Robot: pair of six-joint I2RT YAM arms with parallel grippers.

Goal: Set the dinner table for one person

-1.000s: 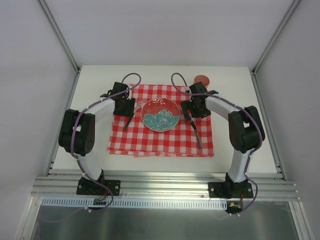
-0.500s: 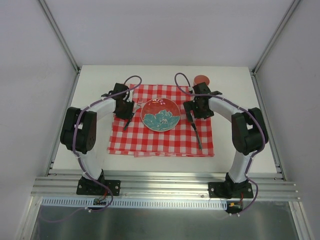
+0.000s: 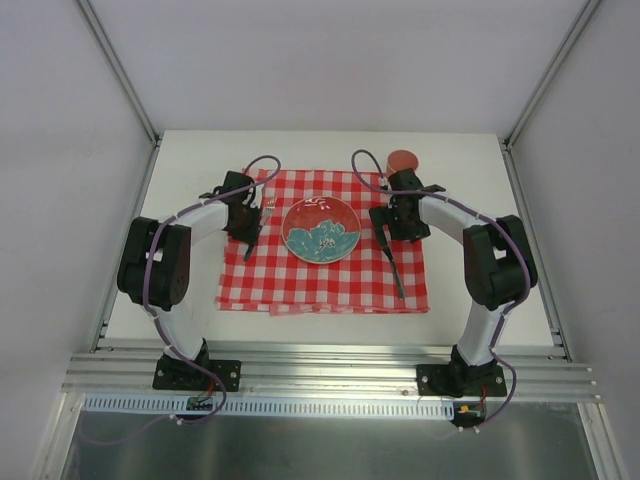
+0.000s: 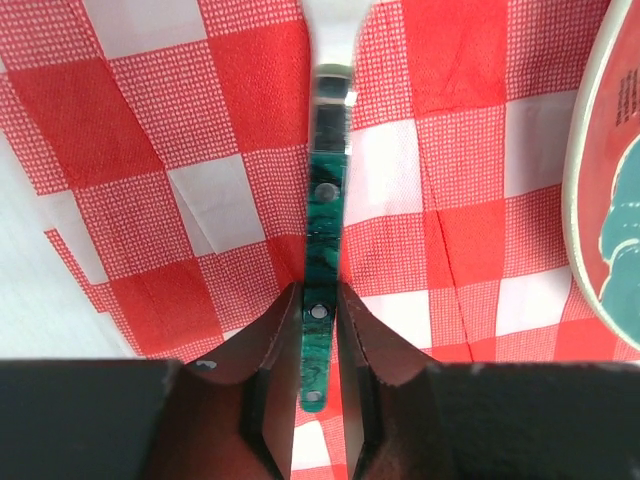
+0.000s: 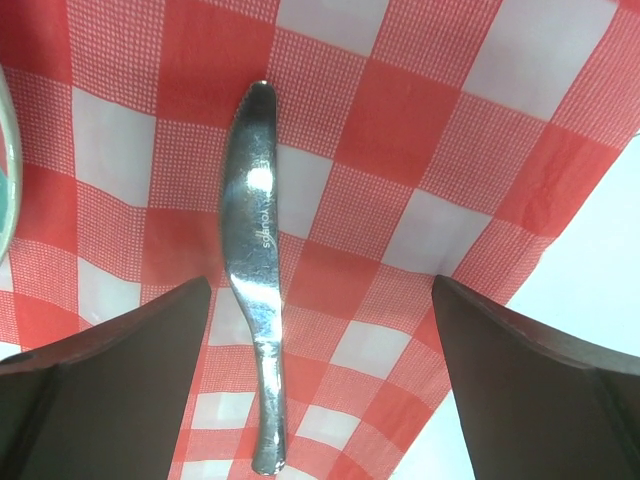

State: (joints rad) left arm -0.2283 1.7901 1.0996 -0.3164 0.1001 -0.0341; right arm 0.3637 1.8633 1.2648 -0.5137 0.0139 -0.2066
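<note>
Just left of the plate, the left hand is down on the fork. Its two fingers are pinched against both sides of the green marbled handle near its end, so I'd call that gripping it. Fork lies flat on the red-and-white checked cloth; the far end is too blurred in the wrist view to make out.

Right of the plate, the right hand hangs with its fingers spread wide, holding nothing. The knife lies flat on the cloth below, nearer the finger on the plate side and touching neither.

Plate has a cream rim and a teal pattern and sits about mid-cloth. The off-white worktop lies under the plate and cloth, with bare surface showing all round them. Behind and right of the plate, off the cloth, there's a red round thing partly hidden by the right arm.
</note>
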